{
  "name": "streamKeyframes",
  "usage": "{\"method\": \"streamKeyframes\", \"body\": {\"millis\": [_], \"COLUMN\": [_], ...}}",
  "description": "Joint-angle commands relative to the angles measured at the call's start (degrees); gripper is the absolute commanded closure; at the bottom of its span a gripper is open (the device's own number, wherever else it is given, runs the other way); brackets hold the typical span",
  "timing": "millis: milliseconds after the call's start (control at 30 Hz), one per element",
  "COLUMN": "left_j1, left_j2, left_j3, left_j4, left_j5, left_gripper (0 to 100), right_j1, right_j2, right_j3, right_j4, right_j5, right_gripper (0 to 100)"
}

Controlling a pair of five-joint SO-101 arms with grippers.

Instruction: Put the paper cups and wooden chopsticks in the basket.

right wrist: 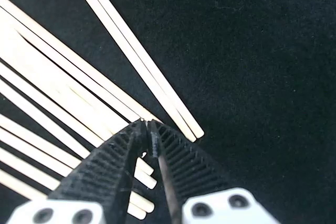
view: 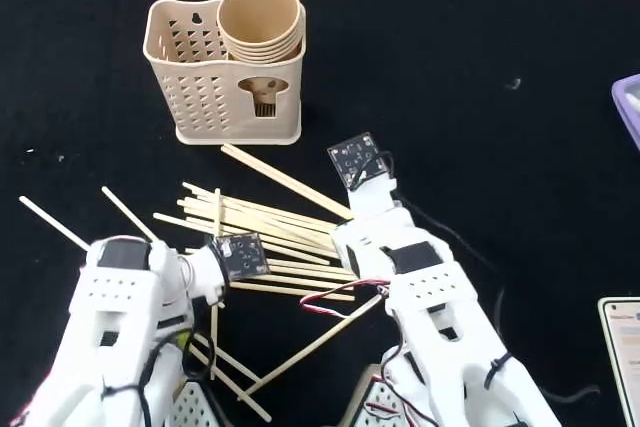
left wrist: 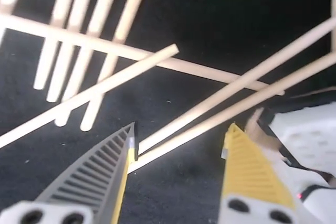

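A beige basket (view: 200, 97) stands at the back left with a stack of paper cups (view: 260, 17) in its right half. Wooden chopsticks (view: 262, 222) lie scattered on the black table between the two arms. My left gripper (left wrist: 182, 134) is open low over the table, and two chopsticks (left wrist: 247, 95) run through the gap between its yellow and grey fingers. My right gripper (right wrist: 147, 124) is shut, its tips meeting just over the ends of the chopstick pile (right wrist: 63, 103), beside a pair of chopsticks (right wrist: 136, 61). I cannot tell whether it pinches one.
Two single chopsticks (view: 55, 222) lie apart at the left. More chopsticks (view: 300, 352) cross near the arm bases. A purple container (view: 628, 102) sits at the right edge and a card (view: 622, 342) at the lower right. The right arm's white body (left wrist: 310, 140) is well to the right of my left gripper.
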Motion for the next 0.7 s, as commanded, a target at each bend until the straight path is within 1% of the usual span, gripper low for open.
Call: {"method": "streamKeyframes", "body": {"millis": [0, 133, 200, 267, 467, 567, 667], "left_j1": [0.66, 0.75, 0.57, 0.31, 0.57, 0.04, 0.13], "left_j2": [10.64, 18.46, 20.75, 21.54, 21.45, 21.45, 21.45], "left_j3": [-4.0, -5.93, -5.67, -4.53, 0.4, 0.57, -0.66], "left_j4": [0.88, 0.53, -2.29, -5.36, -14.51, -16.79, -16.79], "left_j5": [-0.88, -0.88, -0.53, -0.26, 4.13, 6.24, 7.38], "left_gripper": [72, 72, 73, 73, 73, 73, 73], "right_j1": [0.88, 0.88, 0.88, 0.88, 0.97, 0.97, 0.97], "right_j2": [-1.89, -1.89, -1.89, -1.89, -1.89, -1.89, -1.89], "right_j3": [-0.22, -0.22, -0.22, -0.22, -0.22, -0.22, -0.22], "right_j4": [-1.32, -1.32, -1.32, -1.32, -1.32, -1.32, -1.32], "right_j5": [-0.09, -0.09, -0.09, -0.09, -0.09, -0.09, -0.09], "right_gripper": [98.3, 98.3, 98.3, 98.3, 98.3, 98.3, 98.3]}}
